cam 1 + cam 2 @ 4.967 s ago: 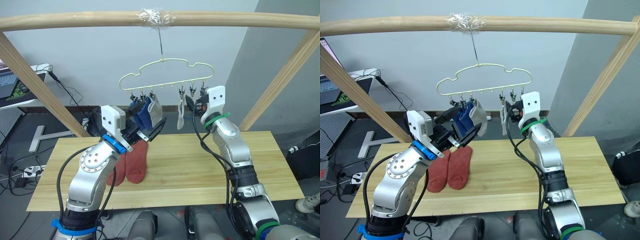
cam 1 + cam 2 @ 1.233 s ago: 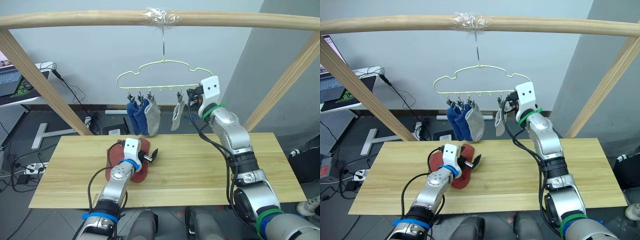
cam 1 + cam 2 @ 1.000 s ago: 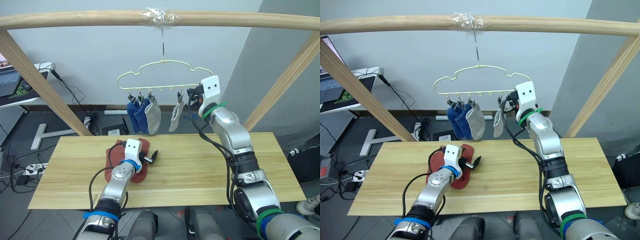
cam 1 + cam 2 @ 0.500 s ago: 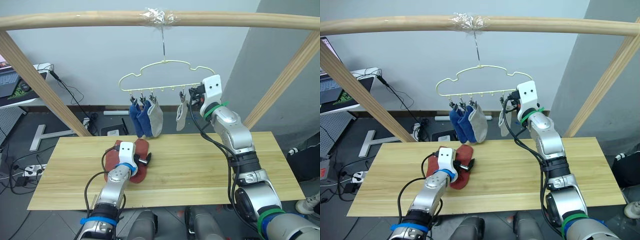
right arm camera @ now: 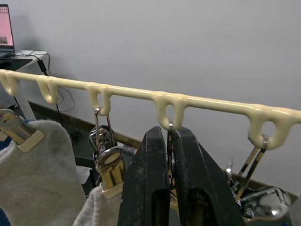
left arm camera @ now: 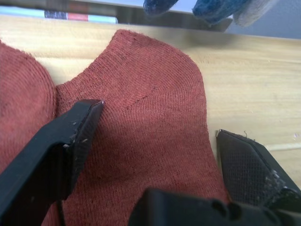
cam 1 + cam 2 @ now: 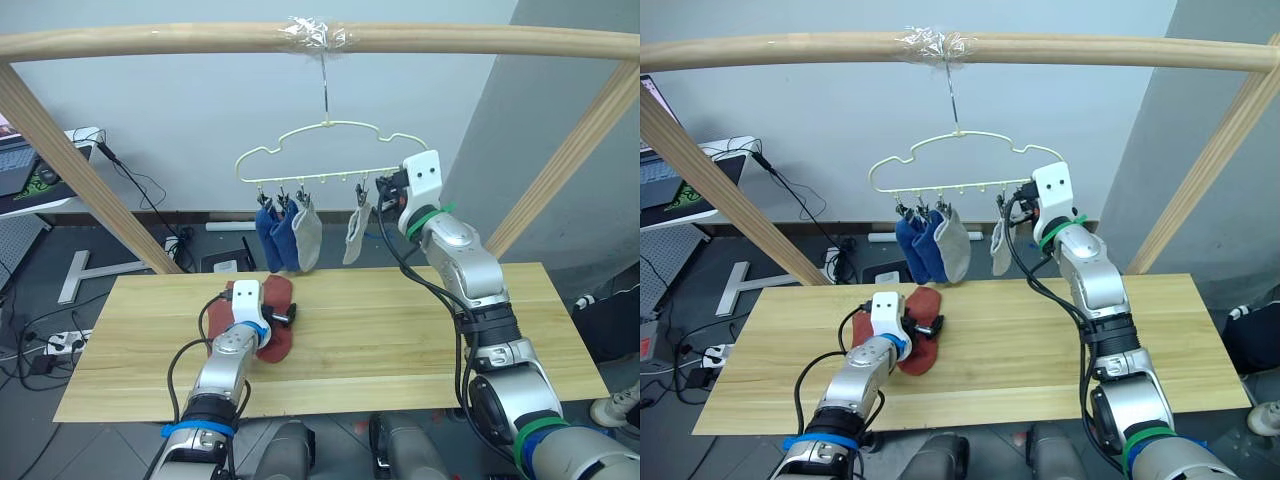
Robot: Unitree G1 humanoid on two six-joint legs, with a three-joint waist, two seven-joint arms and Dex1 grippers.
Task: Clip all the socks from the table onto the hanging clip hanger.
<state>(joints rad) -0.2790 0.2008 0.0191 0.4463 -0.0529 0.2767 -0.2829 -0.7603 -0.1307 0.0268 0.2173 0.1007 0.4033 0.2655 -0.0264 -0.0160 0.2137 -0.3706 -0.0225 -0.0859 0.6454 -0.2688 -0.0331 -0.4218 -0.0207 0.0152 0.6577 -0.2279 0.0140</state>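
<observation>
Your wooden table (image 7: 420,330) sits under a pole frame (image 7: 300,38) with the clip hanger (image 7: 325,160) above its far edge. The left gripper (image 6: 155,141) has dropped from the hung socks (image 7: 290,232) to the table, fingers wide astride the right red sock (image 6: 150,122) — the fifth pickup, I judge. The right gripper (image 5: 170,188) still pinches a free clip (image 5: 170,155) — two red socks remain.

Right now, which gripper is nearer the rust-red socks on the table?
Left. The left gripper straddles a rust-red sock, fingers open; the right gripper is up at the clip hanger.
</observation>
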